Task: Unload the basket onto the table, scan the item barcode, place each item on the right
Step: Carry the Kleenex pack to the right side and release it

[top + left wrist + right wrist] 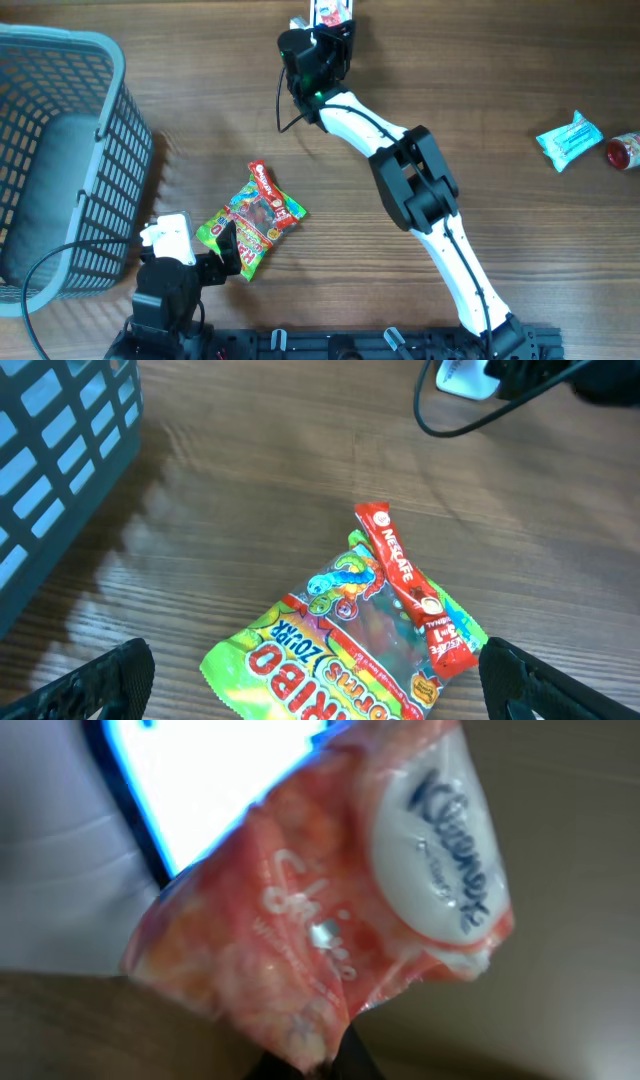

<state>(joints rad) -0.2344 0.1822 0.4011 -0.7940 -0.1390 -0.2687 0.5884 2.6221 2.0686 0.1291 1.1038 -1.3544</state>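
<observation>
So the right gripper (pixel 326 32) is clamped shut on the Kleenex tissue pack (pixel 330 910), pinching it by the bottom edge from what the right wrist view shows; the arm is stretched way out to the far edge of the table, and the pack is hanging right in front of a bright lit panel (pixel 215 780), which I'd guess is the scanner window; so the pick-up part looks done and we're in the actual "show it to the reader" part; what I can't tell is whether the barcode side is facing the light, because all I see is the logo face, and there's no way to know from here if it has beeped; the left gripper (pixel 320 695) is spread wide, holding nothing, hovering just above the gummy worm bag (pixel 250 220) with the Nescafe stick (pixel 415 595) lying across it; the basket (pixel 60 150) sits at the left, and a blue packet (pixel 568 140) is well off to the right; my guess is those wait their turn.
</observation>
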